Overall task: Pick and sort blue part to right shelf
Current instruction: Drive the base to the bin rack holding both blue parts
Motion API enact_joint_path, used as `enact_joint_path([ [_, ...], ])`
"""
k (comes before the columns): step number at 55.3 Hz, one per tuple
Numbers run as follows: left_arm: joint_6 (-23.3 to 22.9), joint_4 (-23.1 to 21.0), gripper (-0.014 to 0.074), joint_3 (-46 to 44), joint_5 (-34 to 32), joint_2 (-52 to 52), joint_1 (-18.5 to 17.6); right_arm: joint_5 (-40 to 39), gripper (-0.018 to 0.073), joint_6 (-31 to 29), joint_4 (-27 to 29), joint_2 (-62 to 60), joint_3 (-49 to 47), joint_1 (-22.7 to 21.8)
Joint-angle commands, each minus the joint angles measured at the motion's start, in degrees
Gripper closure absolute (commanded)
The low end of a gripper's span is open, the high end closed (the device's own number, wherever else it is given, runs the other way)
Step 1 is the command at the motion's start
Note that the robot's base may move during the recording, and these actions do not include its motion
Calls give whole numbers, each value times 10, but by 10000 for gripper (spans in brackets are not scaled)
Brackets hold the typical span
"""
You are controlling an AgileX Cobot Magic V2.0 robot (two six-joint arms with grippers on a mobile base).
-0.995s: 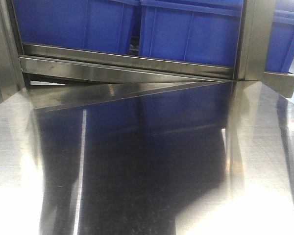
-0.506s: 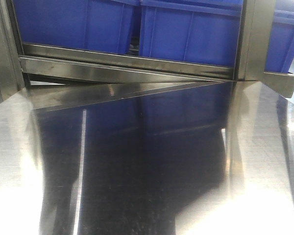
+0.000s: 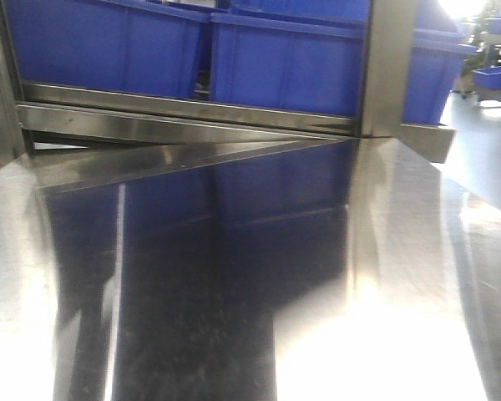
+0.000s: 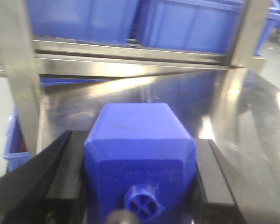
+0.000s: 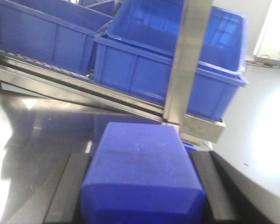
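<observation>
Fingers (image 4: 60, 177) of the left gripper (image 4: 136, 139) clamp a blue part (image 4: 140, 126); the right gripper (image 5: 140, 156) clamps a second blue part (image 5: 142, 163). Both parts point lengthwise, straight ahead, at the rack behind the table with its blue crates (image 5: 168, 70); the right arm appears nearer.

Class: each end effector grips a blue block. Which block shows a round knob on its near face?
The block in the left end effector: a cross-marked knob juts from its near face. The right end effector's block shows none.
</observation>
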Motion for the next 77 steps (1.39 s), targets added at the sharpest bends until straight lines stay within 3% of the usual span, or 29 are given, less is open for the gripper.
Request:
enact_joint_path([
  [1, -6, 2, 346, -17, -56, 2, 1, -52, 374, -4, -12, 4, -16, -3],
  [77, -6, 2, 346, -17, -56, 2, -1, -52, 374, -4, -12, 3, -16, -2],
])
